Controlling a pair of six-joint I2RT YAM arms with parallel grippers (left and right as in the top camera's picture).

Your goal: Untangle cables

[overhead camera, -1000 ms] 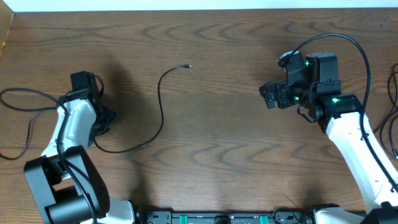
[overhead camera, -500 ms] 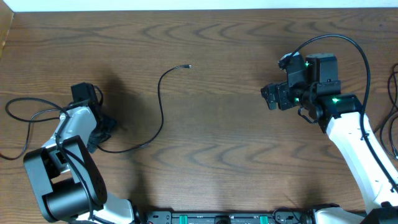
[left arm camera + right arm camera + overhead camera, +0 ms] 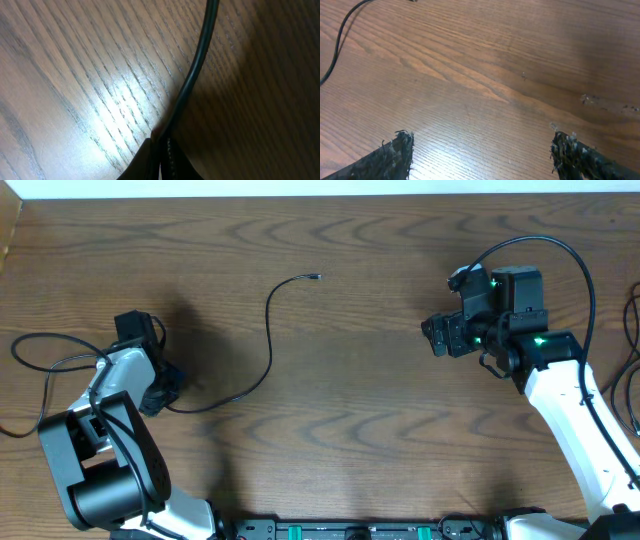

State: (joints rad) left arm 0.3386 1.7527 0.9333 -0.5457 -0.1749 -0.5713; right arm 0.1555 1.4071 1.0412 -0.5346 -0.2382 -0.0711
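One thin black cable [image 3: 268, 340] lies on the wooden table in the overhead view. It curves from its small plug end [image 3: 316, 277] down and left to my left gripper [image 3: 166, 396]. That gripper is shut on the cable partway along its length. From the left wrist, the cable [image 3: 192, 75] runs down into the closed left gripper [image 3: 161, 150], low over the wood. My right gripper [image 3: 432, 335] hovers far to the right, apart from the cable. Its jaws stand open with nothing between them [image 3: 482, 150], and a stretch of the cable [image 3: 337, 40] shows at the far left.
The left arm's own black lead [image 3: 45, 355] loops over the table at the far left. More dark leads [image 3: 630, 370] hang along the right edge. The table's back edge [image 3: 320, 197] meets a white surface.
My left gripper has shut on the black cable partway along its length. The cable has shifted, its plug end moving a little right and up. The right gripper has stayed in place.
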